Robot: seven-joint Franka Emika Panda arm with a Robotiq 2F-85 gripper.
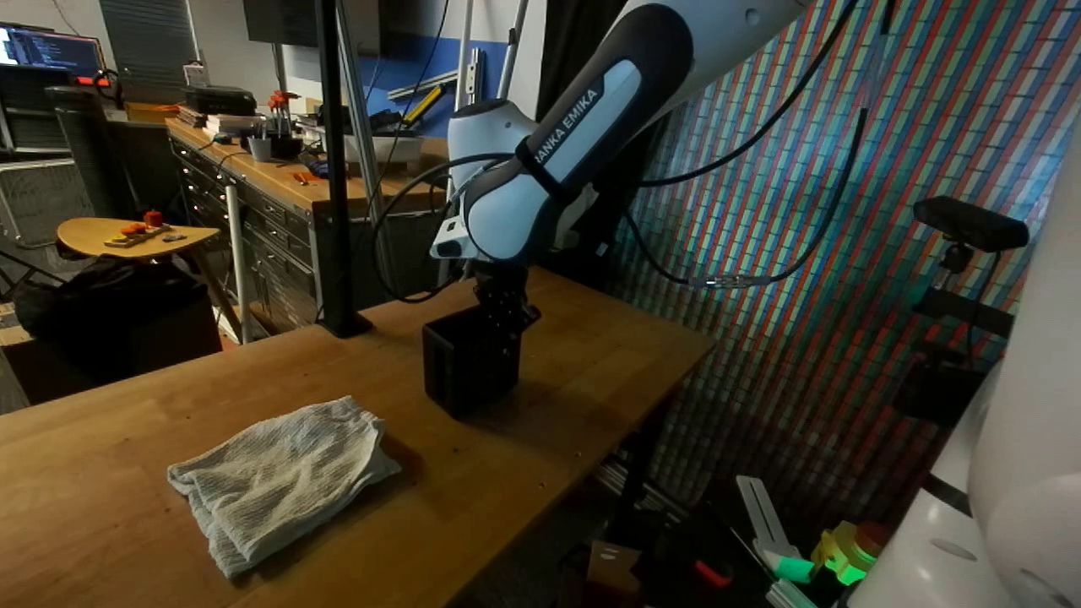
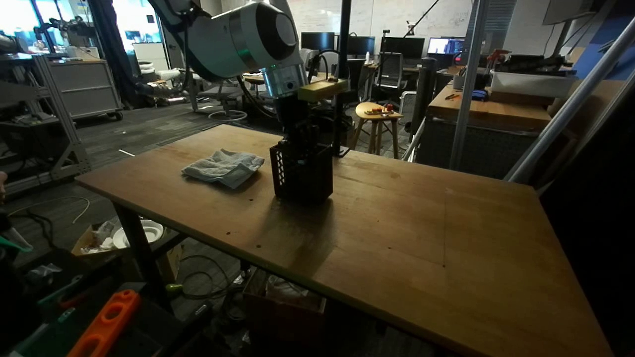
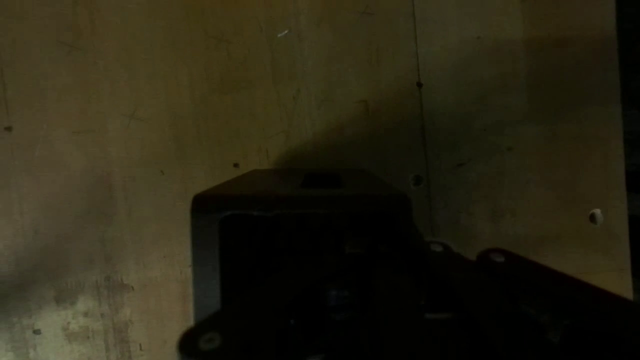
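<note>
A black open-topped crate (image 1: 448,371) with holes in one side stands upright on or very near the wooden table (image 1: 540,507); a gap under it cannot be made out. My gripper (image 1: 509,331) reaches down at its rim and is shut, seemingly on the crate's wall. In an exterior view the gripper (image 2: 300,156) overlaps the wall of the crate (image 2: 317,183) nearest that camera. Seen from the wrist, the crate (image 3: 206,260) fills the lower middle; the fingertips are lost in darkness. A light folded cloth (image 1: 287,473) lies on the table, apart from the crate.
A black post (image 1: 336,211) rises from a foot at the table's edge, close to the crate. Beyond the table are a wooden stool (image 2: 378,111) and a workbench (image 1: 338,190). Cables loop from the arm. Boxes and tools sit on the floor below.
</note>
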